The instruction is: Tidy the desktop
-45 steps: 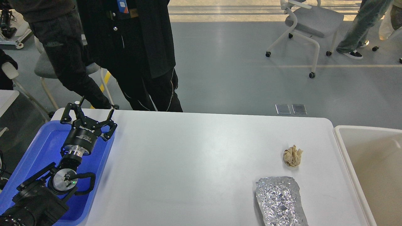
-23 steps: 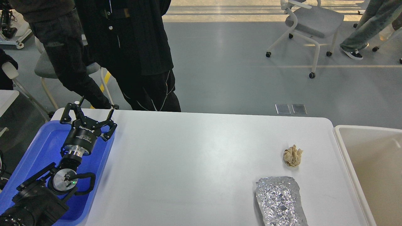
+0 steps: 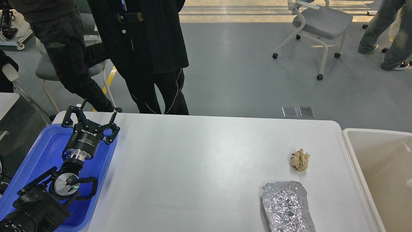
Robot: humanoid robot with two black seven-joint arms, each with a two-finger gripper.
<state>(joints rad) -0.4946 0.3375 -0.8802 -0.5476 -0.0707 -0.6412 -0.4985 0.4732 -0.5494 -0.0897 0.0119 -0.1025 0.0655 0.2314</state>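
Left gripper [image 3: 91, 115]: fingers spread wide, holding nothing, above the blue tray [image 3: 38, 151].
Desktop [image 3: 199, 167]: centre of view, between tray and bin [image 3: 376, 167].
On desktop: paper ball [image 3: 300, 159], foil sheet [image 3: 286, 206].

You've got a smooth, matt white worktop [image 3: 206, 167] filling the middle. Lower right, a crinkled sheet of shiny metal foil [image 3: 286, 206]; just above it, a rough wad of tan crumpled paper [image 3: 300, 159]. Far left, a glossy blue plastic tray [image 3: 45, 151]. Right edge, a matt cream plastic bin [image 3: 354, 154].
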